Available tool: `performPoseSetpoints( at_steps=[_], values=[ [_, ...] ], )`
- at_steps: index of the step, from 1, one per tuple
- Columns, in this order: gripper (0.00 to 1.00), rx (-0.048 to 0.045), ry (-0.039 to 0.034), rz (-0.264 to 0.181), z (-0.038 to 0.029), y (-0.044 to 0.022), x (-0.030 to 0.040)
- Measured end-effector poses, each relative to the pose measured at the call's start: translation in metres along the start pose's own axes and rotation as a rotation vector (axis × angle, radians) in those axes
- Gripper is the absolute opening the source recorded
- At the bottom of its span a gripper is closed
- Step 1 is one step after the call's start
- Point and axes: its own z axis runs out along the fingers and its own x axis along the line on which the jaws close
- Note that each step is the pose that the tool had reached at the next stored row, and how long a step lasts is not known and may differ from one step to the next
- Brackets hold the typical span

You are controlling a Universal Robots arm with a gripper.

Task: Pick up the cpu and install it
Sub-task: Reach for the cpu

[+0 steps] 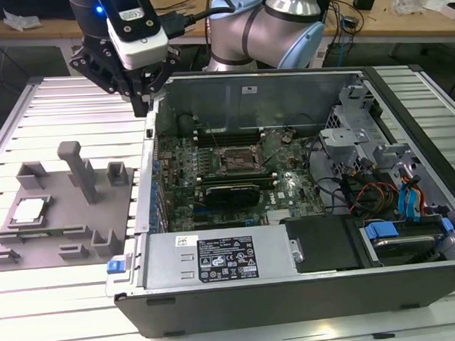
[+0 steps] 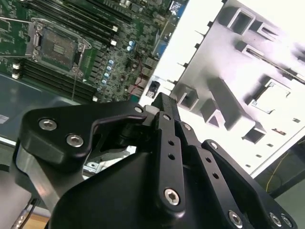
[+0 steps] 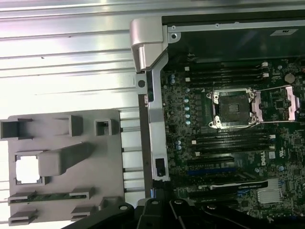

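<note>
On tray (image 1: 67,215), cpu (image 1: 29,211) rests (claw (image 1: 140,108) seemingly closed).

From high up, the exterior view looks down across the slatted surface (image 1: 66,109), taking in the whole open computer case (image 1: 294,303) and the grey tray (image 1: 63,215) on the exterior view's left. The first wrist view stares straight down, close over the case's edge; the second wrist view peers obliquely past the pincer (image 2: 164,102). All three share the grey tray and the socket (image 1: 237,161).
</note>
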Motion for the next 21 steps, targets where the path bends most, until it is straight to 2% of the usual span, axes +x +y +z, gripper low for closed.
performPoseSetpoints(
  at_steps=[17,18,19,21],
  values=[
    [0.11,-0.0003,-0.0026,0.000,-0.0010,-0.0026,0.0355],
    [0.11,-0.0003,-0.0033,0.000,-0.0011,-0.0030,0.0396],
    [0.11,-0.0004,-0.0046,0.000,-0.0014,-0.0036,0.0485],
    [0.11,-0.0004,-0.0054,0.000,-0.0016,-0.0042,0.0559]
  ],
)
